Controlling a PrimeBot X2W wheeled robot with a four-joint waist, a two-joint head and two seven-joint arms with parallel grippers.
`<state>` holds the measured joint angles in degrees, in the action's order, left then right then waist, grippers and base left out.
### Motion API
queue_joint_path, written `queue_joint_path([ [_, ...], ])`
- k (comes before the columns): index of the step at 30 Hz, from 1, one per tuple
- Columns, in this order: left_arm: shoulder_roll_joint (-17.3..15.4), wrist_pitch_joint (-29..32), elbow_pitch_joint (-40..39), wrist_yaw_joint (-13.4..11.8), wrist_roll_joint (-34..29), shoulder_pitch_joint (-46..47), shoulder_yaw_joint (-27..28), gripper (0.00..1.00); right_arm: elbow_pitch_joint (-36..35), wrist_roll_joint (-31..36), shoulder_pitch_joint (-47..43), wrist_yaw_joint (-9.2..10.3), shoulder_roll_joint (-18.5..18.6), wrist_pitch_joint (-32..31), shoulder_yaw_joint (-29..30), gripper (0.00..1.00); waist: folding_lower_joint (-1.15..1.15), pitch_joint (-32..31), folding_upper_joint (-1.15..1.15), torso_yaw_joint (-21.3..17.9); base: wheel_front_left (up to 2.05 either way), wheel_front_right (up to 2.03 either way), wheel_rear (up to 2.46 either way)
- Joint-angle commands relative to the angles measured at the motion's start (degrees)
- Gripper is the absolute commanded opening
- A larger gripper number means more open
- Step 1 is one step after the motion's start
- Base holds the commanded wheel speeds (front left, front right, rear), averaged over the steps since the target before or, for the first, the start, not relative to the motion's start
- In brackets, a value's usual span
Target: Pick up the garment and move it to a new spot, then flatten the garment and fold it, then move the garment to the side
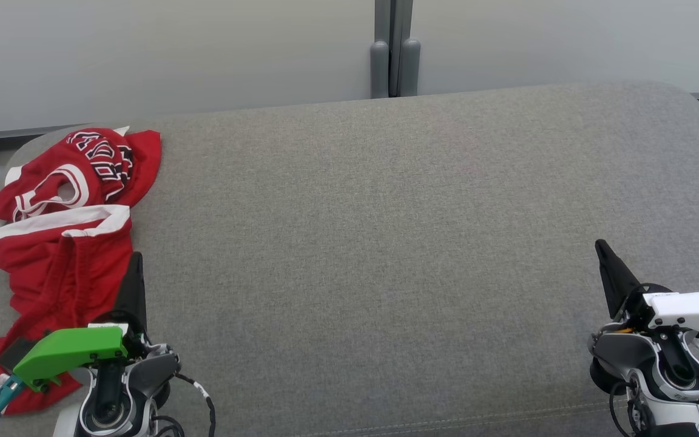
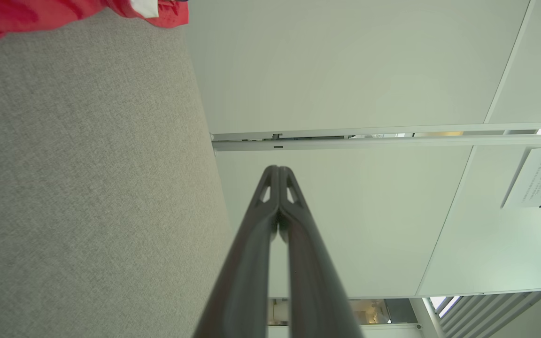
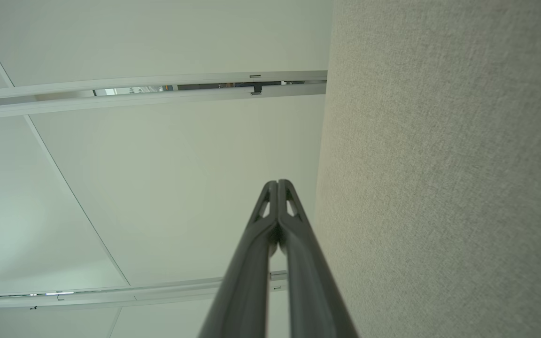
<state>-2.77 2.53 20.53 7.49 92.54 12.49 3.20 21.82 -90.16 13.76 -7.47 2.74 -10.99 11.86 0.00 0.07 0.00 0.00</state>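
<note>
The garment [image 1: 61, 243], a red jersey with white bands and black white-outlined letters, lies crumpled at the far left of the grey cushioned surface [image 1: 386, 243]. A corner of the garment [image 2: 64, 14] shows at the top left of the left wrist view. My left gripper [image 1: 136, 260] is at the lower left, right beside the garment's right edge, fingers pressed together and empty; its tips [image 2: 278, 169] meet in the left wrist view. My right gripper [image 1: 601, 246] stands at the lower right, far from the garment, shut and empty, tips [image 3: 278, 183] together.
The grey surface stretches wide between both arms. Behind it is a pale wall with a grey vertical post [image 1: 394, 54]. The surface's rounded far corner [image 1: 683, 100] and its near edge seam [image 1: 446, 422] mark its limits.
</note>
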Motion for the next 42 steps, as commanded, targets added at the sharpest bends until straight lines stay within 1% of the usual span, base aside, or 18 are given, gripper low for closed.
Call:
queue_joint_path([
  [1,-0.1,0.3,-0.2,0.2,-0.1,0.8,0.0,0.00,0.0,-0.3,0.5,-0.05,0.3,0.0,0.0,0.00,0.00,0.0,0.00,0.0,0.00,0.00,0.00],
  [8,-0.1,0.3,-0.2,0.2,-0.1,0.8,0.0,0.00,0.0,-0.3,0.5,-0.05,0.3,0.0,0.0,0.00,0.00,0.0,0.00,0.0,0.00,0.00,0.00],
  [9,0.0,0.0,0.0,0.0,0.0,0.0,0.0,1.00,0.0,0.0,0.0,0.00,0.0,0.0,0.0,1.00,0.00,0.0,0.00,0.0,0.00,0.00,0.00],
  [13,0.2,-0.2,1.4,0.0,0.0,-1.6,-0.2,1.00,1.4,0.0,-1.7,0.01,-0.5,0.1,-0.2,1.00,0.00,0.0,0.00,0.0,0.00,0.00,0.00],
  [19,0.2,-1.4,0.3,0.0,-0.6,-2.2,-1.7,1.00,0.5,0.8,-2.3,0.01,-0.5,2.0,-1.9,1.00,0.00,0.0,0.00,0.0,0.00,0.00,0.00],
  [27,0.2,-3.2,-1.9,0.0,-3.8,-3.0,-2.3,1.00,-1.1,3.9,-3.2,0.00,-0.4,4.6,-3.5,1.00,0.00,0.0,0.00,-0.1,0.00,0.00,0.00],
  [35,0.1,-4.9,-4.5,-0.7,-9.6,-3.6,-2.9,1.00,-3.9,11.6,-3.8,0.00,-0.3,7.1,-4.3,1.00,0.00,0.1,0.00,-0.1,0.00,0.00,0.00],
  [42,0.1,-6.4,-7.4,-2.5,-19.3,-4.2,-3.7,1.00,-7.3,21.0,-4.5,0.00,-0.2,9.4,-5.8,1.00,0.00,0.1,0.00,0.0,0.00,0.00,0.00],
])
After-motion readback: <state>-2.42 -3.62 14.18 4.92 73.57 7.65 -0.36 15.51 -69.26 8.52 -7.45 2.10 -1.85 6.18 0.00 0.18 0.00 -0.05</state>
